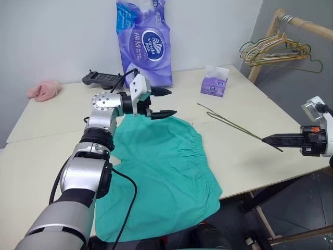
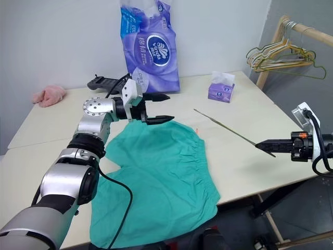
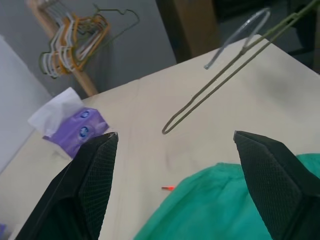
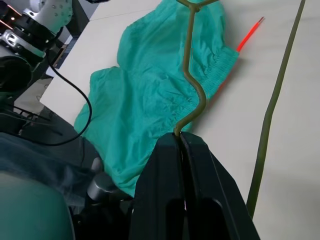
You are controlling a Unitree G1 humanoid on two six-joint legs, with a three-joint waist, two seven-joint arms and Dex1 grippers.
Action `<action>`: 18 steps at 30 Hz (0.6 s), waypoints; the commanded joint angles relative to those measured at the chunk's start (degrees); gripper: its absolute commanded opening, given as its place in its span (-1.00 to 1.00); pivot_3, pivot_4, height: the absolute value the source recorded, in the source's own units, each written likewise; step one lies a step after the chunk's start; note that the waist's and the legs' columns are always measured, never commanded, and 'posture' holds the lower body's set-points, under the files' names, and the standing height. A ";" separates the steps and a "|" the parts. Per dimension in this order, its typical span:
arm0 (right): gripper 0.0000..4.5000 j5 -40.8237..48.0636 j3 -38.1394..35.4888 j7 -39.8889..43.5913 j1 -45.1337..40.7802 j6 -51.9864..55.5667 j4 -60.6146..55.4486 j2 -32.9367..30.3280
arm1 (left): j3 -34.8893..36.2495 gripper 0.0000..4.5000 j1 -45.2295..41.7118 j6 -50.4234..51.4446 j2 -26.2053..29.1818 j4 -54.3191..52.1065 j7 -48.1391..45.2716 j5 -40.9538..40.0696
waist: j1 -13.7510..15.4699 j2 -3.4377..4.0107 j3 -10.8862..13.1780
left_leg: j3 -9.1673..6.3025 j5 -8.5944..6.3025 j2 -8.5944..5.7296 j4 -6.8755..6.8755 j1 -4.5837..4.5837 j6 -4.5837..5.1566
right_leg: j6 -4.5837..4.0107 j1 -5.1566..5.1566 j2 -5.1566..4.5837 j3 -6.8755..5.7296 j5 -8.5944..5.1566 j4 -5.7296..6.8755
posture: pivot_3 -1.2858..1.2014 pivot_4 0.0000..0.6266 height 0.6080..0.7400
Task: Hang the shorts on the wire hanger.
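A pale table (image 1: pixel 47 125) held a pair of teal-green shorts (image 1: pixel 161 177) spread flat, the gathered waistband toward the robot's right and the legs reaching to the near edge, where the cloth hung slightly over. The left gripper (image 1: pixel 162 102) hovered above the far corner of the shorts, pointing to the robot's right, with its two black fingers (image 3: pixel 92 175) spread wide apart and nothing between them. The right gripper (image 1: pixel 270 139) was out past the table's right edge, pointing back toward the table, with its jaws pressed together on one shoulder of the wire hanger (image 1: pixel 229 123). In the right wrist view the hanger's bent shoulder wire rose straight out from between the closed fingers. The thin olive-grey hanger stretched from that gripper across the bare tabletop to the right of the shorts, close to the waistband but not touching the cloth. At the back of the table stood a tall purple pack of tissue paper (image 1: pixel 143 39), with a small purple tissue box (image 1: pixel 214 84) to its right, a black controller (image 1: pixel 101 79) to its left, and a pink fuzzy cloth (image 1: pixel 44 90) at the far left. A bunch of pale hangers (image 1: pixel 276 49) hung on a wooden rack beyond the table's far right corner.
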 commanded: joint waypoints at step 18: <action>-0.99 12.93 -10.90 -8.63 1.38 12.03 -8.08 3.37 | 0.11 0.75 -6.27 -6.34 -2.91 5.40 -4.02 3.72 | -0.05 0.02 0.00 | 0.01 0.00 -0.01 0.06 0.04 0.00 | 0.02 0.01 -0.01 0.00 0.00 0.11 | -0.11 -0.88 1.00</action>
